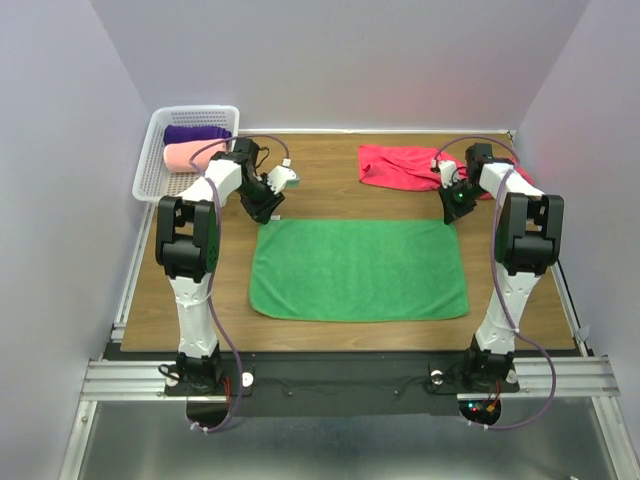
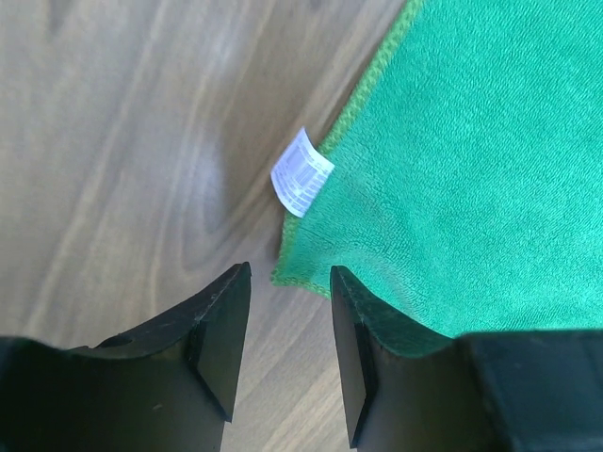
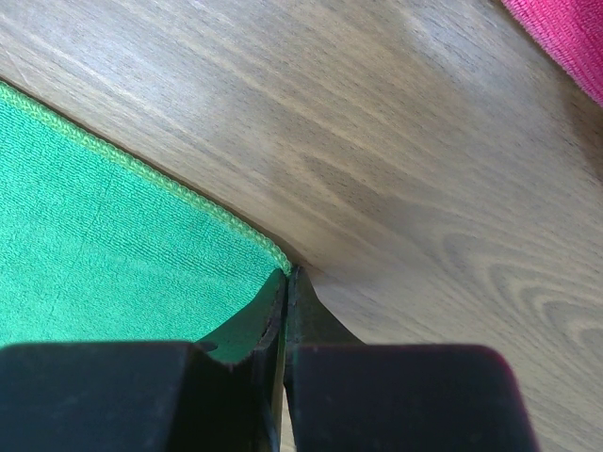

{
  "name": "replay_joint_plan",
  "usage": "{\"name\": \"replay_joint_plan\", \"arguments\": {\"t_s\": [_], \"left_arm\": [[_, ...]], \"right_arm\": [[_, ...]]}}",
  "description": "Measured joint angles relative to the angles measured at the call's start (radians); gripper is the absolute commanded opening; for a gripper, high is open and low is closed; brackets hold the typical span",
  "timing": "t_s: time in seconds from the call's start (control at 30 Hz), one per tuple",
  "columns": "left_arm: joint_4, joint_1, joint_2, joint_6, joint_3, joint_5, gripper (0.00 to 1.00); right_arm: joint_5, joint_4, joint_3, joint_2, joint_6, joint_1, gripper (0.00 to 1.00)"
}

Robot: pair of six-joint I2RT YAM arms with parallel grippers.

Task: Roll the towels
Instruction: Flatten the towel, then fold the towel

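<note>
A green towel (image 1: 358, 268) lies flat in the middle of the table. My left gripper (image 1: 268, 212) hangs at its far left corner, open; in the left wrist view the towel's corner (image 2: 283, 275) with a white label (image 2: 301, 185) lies just ahead of the gap in the gripper (image 2: 290, 278), and the corner's tip shows between the fingers. My right gripper (image 1: 455, 210) sits at the far right corner, its jaws pressed together on the towel's corner tip (image 3: 279, 262), where the hem is slightly lifted. A crimson towel (image 1: 400, 165) lies crumpled at the back right.
A white mesh basket (image 1: 150, 165) stands at the back left and holds a rolled purple towel (image 1: 195, 133) and a rolled salmon-pink towel (image 1: 190, 155). An edge of the crimson towel (image 3: 565, 38) shows in the right wrist view. Walls close in the table on three sides.
</note>
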Motion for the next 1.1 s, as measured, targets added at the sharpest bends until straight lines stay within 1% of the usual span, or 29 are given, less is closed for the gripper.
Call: {"name": "replay_joint_plan", "arguments": {"t_s": [0.27,0.3,0.33,0.37,0.43,0.47,0.53,0.57,0.63,0.8,1.1], "left_arm": [[-0.012,0.0,0.016,0.007,0.01,0.0,0.5],[-0.014,0.0,0.02,0.008,0.01,-0.002,0.46],[-0.019,0.0,0.026,0.01,0.01,-0.006,0.46],[-0.02,0.0,0.027,0.011,0.01,-0.007,0.39],[-0.019,0.0,0.027,0.011,0.01,-0.009,0.31],[-0.019,0.0,0.028,0.011,0.01,-0.01,0.23],[-0.016,0.0,0.031,0.008,0.01,-0.01,0.15],[-0.013,0.0,0.033,0.008,0.01,-0.01,0.08],[-0.011,0.0,0.039,0.006,0.013,-0.01,0.0],[-0.024,0.008,0.043,0.002,0.043,-0.011,0.0],[-0.043,0.049,0.056,0.002,0.214,-0.022,0.0]], "right_arm": [[0.0,-0.001,0.001,0.0,0.0,0.0,0.01],[0.0,-0.001,0.001,0.0,0.0,0.0,0.01],[0.0,-0.001,0.001,0.0,0.0,0.0,0.01],[0.0,-0.001,0.001,0.0,0.0,0.0,0.01],[0.0,-0.001,0.001,0.0,0.0,0.0,0.01],[0.0,-0.001,0.001,0.0,0.0,0.0,0.01],[-0.001,-0.001,0.001,0.0,0.001,0.0,0.01],[-0.002,-0.001,0.001,0.0,0.001,0.0,0.01],[-0.006,-0.004,0.003,0.0,0.005,0.0,0.01],[-0.02,-0.038,0.071,0.022,0.026,-0.006,0.01],[-0.023,-0.043,0.272,0.069,0.055,-0.022,0.0]]}}
